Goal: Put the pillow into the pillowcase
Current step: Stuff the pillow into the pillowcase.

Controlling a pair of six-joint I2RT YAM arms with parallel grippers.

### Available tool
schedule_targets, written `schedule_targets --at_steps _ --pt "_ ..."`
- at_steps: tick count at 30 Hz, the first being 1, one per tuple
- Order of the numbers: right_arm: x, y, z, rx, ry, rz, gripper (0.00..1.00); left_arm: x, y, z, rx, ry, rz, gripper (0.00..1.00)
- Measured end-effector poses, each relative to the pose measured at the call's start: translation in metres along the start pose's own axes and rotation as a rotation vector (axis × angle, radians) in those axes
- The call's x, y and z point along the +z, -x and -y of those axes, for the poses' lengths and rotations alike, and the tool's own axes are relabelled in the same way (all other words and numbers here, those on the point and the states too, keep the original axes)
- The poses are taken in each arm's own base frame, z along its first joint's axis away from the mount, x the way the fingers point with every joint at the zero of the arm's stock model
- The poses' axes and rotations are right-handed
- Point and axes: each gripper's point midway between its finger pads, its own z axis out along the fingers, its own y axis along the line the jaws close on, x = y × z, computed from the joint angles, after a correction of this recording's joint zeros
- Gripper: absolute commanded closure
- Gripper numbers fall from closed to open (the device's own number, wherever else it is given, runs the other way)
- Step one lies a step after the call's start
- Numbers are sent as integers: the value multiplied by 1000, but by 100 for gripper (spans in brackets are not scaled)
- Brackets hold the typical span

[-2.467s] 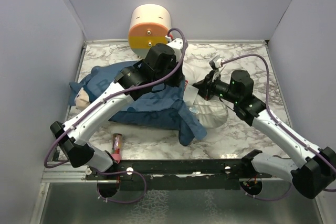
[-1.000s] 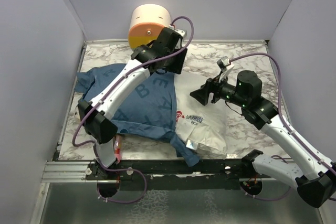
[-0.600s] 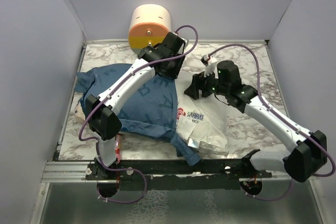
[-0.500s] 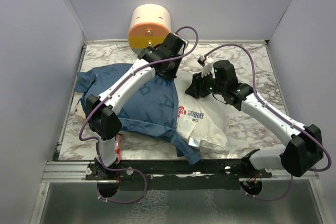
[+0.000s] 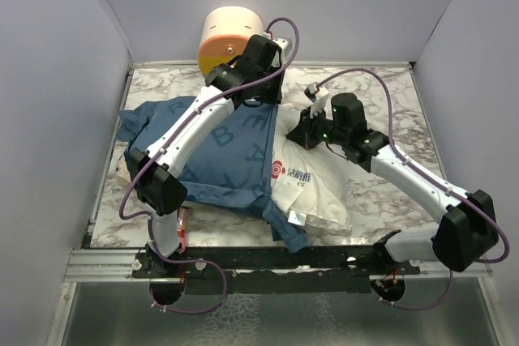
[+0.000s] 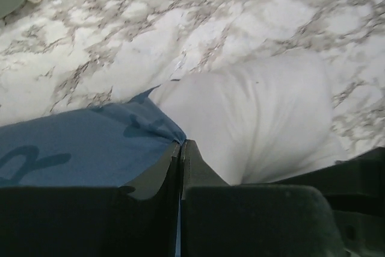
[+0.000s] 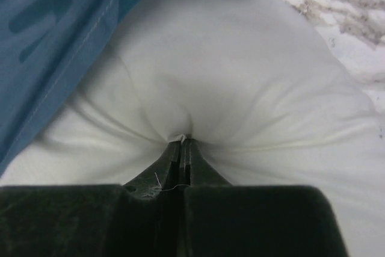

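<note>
The white pillow (image 5: 316, 188) is held up off the marble table by its far end, its left part inside the blue lettered pillowcase (image 5: 219, 151). Its printed label end points toward the front. My left gripper (image 5: 261, 104) is at the far edge of the case's mouth; in the left wrist view it (image 6: 181, 143) is shut on the pillowcase hem (image 6: 150, 126), right beside the pillow (image 6: 258, 118). My right gripper (image 5: 297, 132) sits on the pillow's far end; in the right wrist view it (image 7: 183, 141) is shut, pinching a puckered fold of the pillow (image 7: 240, 76), with the pillowcase (image 7: 60, 22) at upper left.
A cream-and-orange cylinder (image 5: 231, 38) stands at the back wall just behind the left wrist. A small red-brown object (image 5: 182, 221) lies near the front left edge. Grey walls close in both sides, and a black rail (image 5: 268, 258) runs along the front.
Both grippers have shut: the left on the pillowcase hem, the right on the pillow's far end. The right arm came down onto the pillow.
</note>
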Motion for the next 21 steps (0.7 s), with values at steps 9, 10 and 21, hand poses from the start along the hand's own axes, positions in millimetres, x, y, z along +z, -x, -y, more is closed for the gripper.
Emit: schedule_targets --at_steps 9,10,21 --pt "-3 121 1 -99 -33 226 99 -40 71 17 -115 -124 265 100" --pt "-10 129 -1 -117 -30 264 99 -51 75 19 -124 -142 308 100" --pt "-23 -32 -21 -44 179 94 49 -56 -63 31 -306 -352 288 100"
